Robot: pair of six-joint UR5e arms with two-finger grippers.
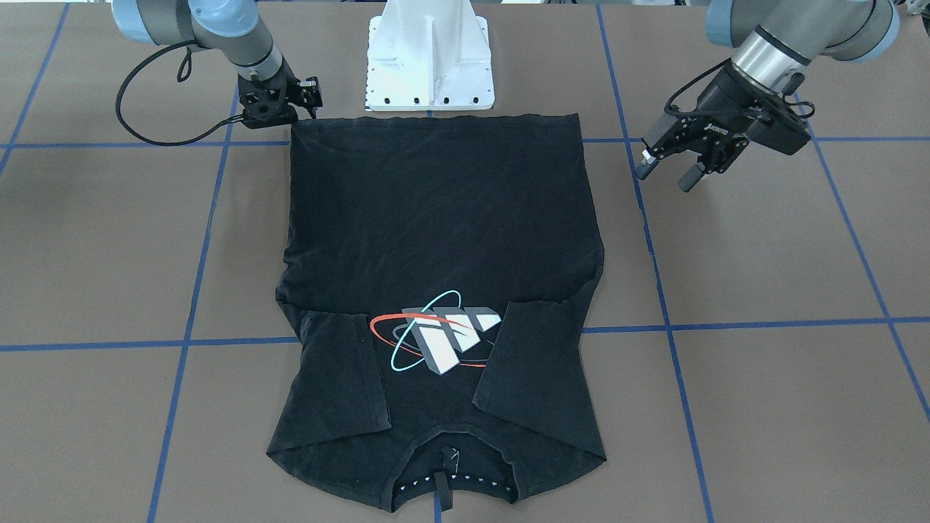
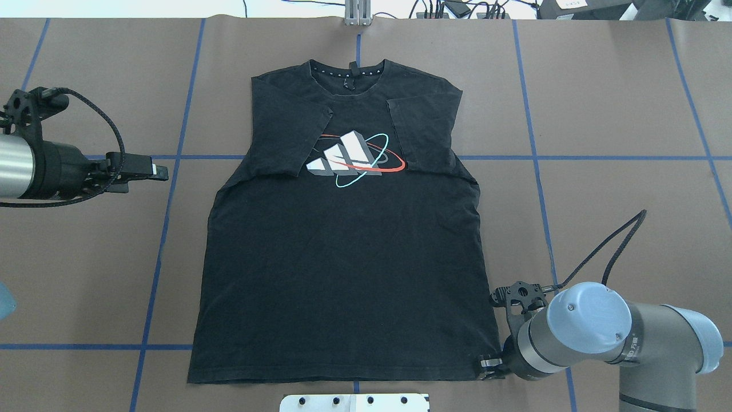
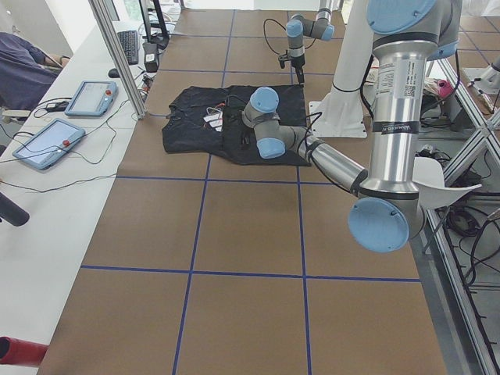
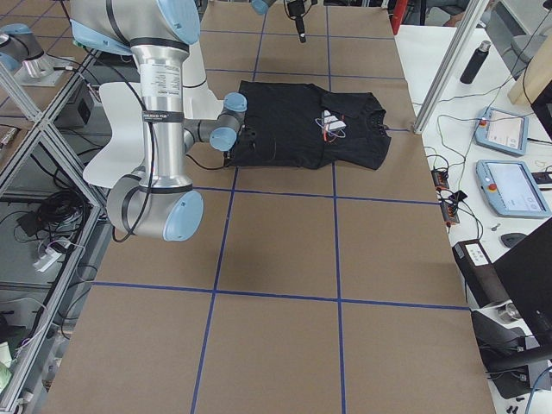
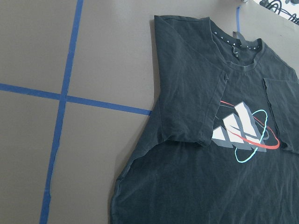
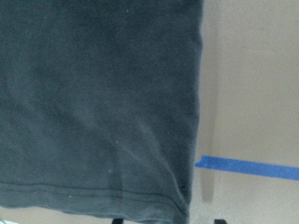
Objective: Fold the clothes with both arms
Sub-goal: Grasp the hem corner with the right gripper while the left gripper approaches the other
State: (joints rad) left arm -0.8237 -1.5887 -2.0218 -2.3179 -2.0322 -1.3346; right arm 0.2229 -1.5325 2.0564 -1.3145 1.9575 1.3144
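Observation:
The black T-shirt [image 1: 436, 218] [image 2: 343, 257] lies flat on the brown table with its print [image 2: 354, 159] facing up. Both sleeves are folded inward over the chest, and the collar [image 2: 349, 71] points away from the robot. My right gripper [image 1: 283, 116] [image 2: 489, 363] is down at the hem corner nearest the robot's base. In the right wrist view its fingertips [image 6: 117, 220] stand apart, open, with the hem corner [image 6: 184, 212] between them. My left gripper [image 1: 667, 174] [image 2: 157, 171] hangs open above bare table, well clear of the shirt's side. The left wrist view looks at the sleeve [image 5: 187, 107] from a distance.
The white pedestal [image 1: 430, 65] [image 2: 354, 402] stands just behind the hem. Blue tape lines [image 2: 171, 229] grid the table. In the exterior left view, a side bench holds tablets [image 3: 92, 98] and cables, and a person's sleeve [image 3: 23, 66] shows beside it. A dark bottle [image 4: 473, 62] stands on the bench.

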